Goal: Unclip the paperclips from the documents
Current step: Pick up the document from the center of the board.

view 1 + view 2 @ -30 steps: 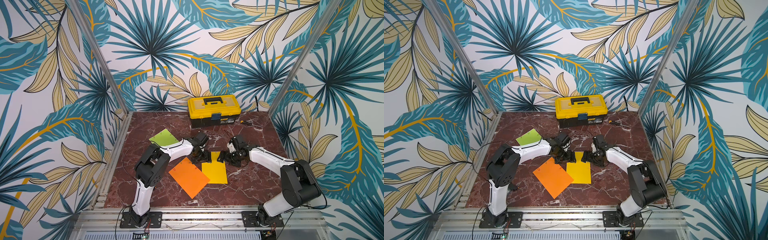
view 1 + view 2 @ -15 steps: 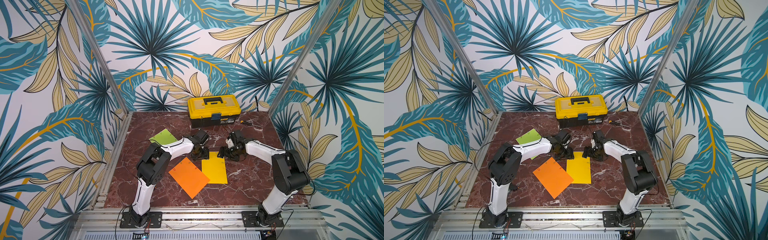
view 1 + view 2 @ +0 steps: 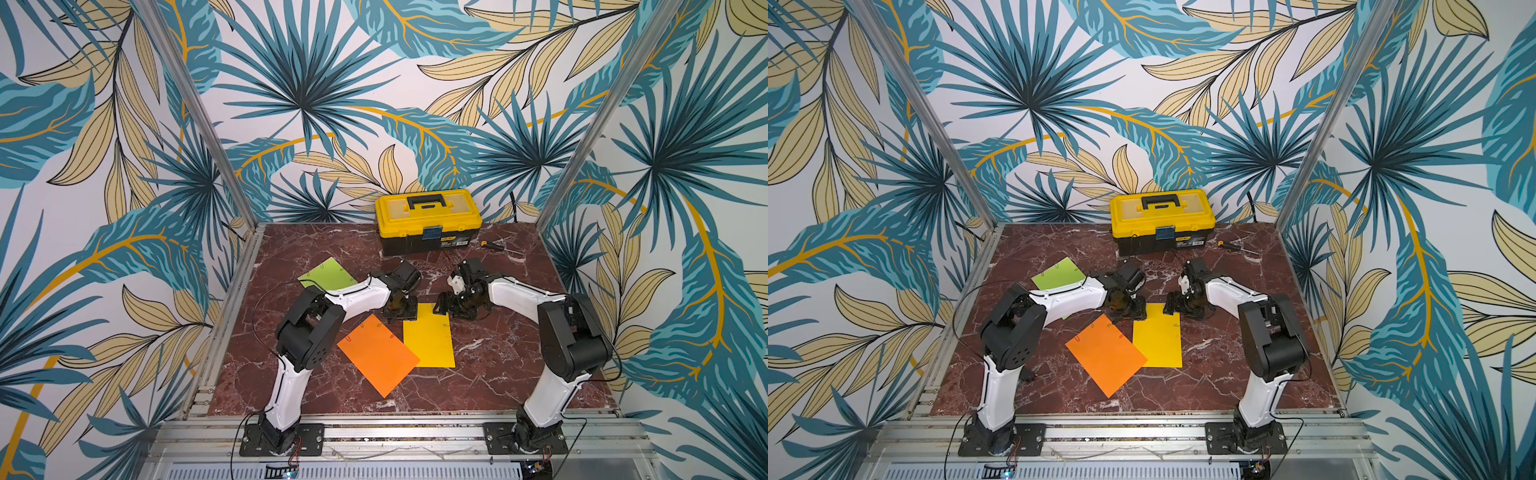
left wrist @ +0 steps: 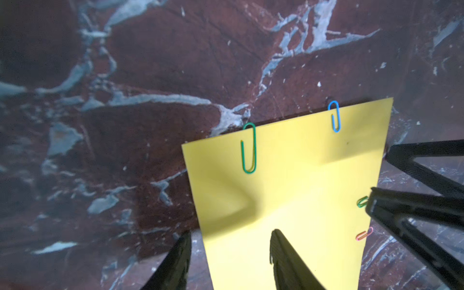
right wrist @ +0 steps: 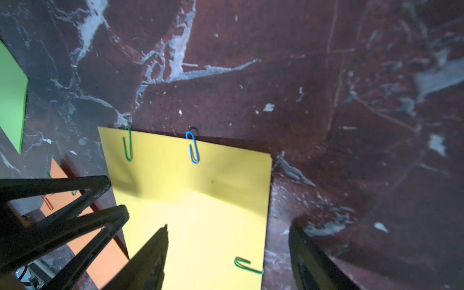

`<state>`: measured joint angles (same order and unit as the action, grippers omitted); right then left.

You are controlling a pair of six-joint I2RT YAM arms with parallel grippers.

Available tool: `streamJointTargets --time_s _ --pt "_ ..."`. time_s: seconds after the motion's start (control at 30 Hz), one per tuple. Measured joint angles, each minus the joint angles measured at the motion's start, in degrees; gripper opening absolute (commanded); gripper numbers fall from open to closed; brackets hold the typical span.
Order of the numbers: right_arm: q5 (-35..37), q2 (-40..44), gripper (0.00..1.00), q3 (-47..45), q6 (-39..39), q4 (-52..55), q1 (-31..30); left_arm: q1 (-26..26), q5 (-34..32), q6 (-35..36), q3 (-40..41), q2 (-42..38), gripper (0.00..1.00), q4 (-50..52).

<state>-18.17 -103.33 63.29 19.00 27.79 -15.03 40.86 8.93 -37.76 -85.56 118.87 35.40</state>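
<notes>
Left gripper (image 4: 231, 232) and right gripper (image 5: 232, 222) are gaping; green wire paperclip (image 4: 249, 148) on flat yellow paper sheet (image 4: 288, 188) is lying lengthwise at left's twelve o'clock, seemingly nearer.

Bare marble tabletop (image 3: 434, 268) lies open between the far edge of the yellow sheet (image 3: 428, 338) and the toolbox (image 3: 428, 218) against the back wall, while the left gripper (image 3: 402, 314) and right gripper (image 3: 443, 306) crowd that edge's two corners.
</notes>
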Motion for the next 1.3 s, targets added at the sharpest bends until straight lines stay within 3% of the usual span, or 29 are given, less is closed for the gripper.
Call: streamJointTargets --time_s 0.47,1.3 --pt "-1.68 -0.26 0.76 0.00 -0.76 -0.33 0.44 1.18 -3.34 -0.02 -0.11 0.28 0.47 -0.39" --pt "-12.35 -1.16 0.72 -1.79 -1.77 -4.92 0.72 1.16 -3.17 -1.27 -0.70 1.05 0.43 -1.84"
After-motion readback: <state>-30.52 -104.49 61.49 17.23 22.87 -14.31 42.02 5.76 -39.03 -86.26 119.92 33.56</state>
